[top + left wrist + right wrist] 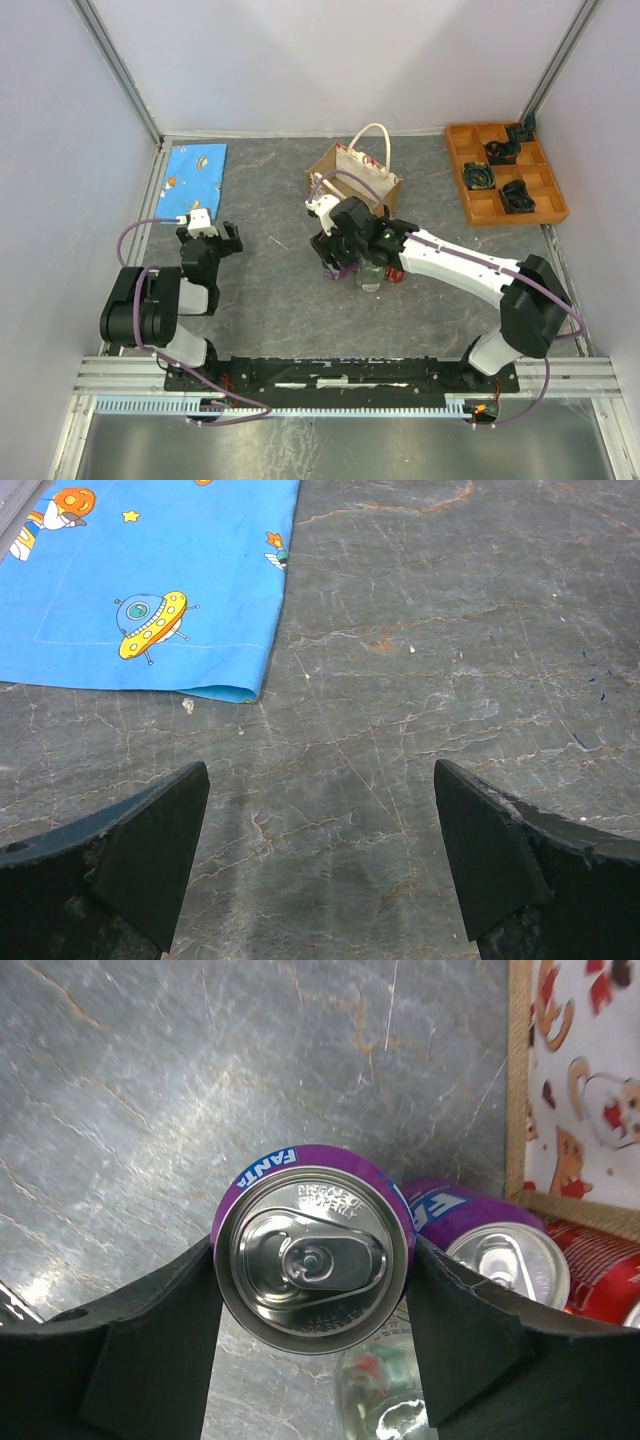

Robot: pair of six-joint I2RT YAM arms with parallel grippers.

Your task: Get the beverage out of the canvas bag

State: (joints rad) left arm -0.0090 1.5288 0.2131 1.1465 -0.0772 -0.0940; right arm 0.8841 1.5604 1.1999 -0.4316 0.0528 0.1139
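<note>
The beverage in hand is a purple Fanta can [313, 1255], upright, seen from its silver top. My right gripper [312, 1250] is shut on it, one black finger pressed to each side. In the top view this gripper [340, 262] is low over the table, just in front of the canvas bag [350, 175], a tan tote with cream handles. The bag's printed side panel [585, 1080] fills the right wrist view's upper right. My left gripper [320, 860] stands open over bare table, at the left [212, 236], with nothing between its fingers.
Next to the held can lie a second purple can [470, 1230], a red can [600, 1270] and a clear bottle [385, 1400]. A blue printed cloth [194, 177] lies at the far left. An orange compartment tray [505, 172] sits at the far right.
</note>
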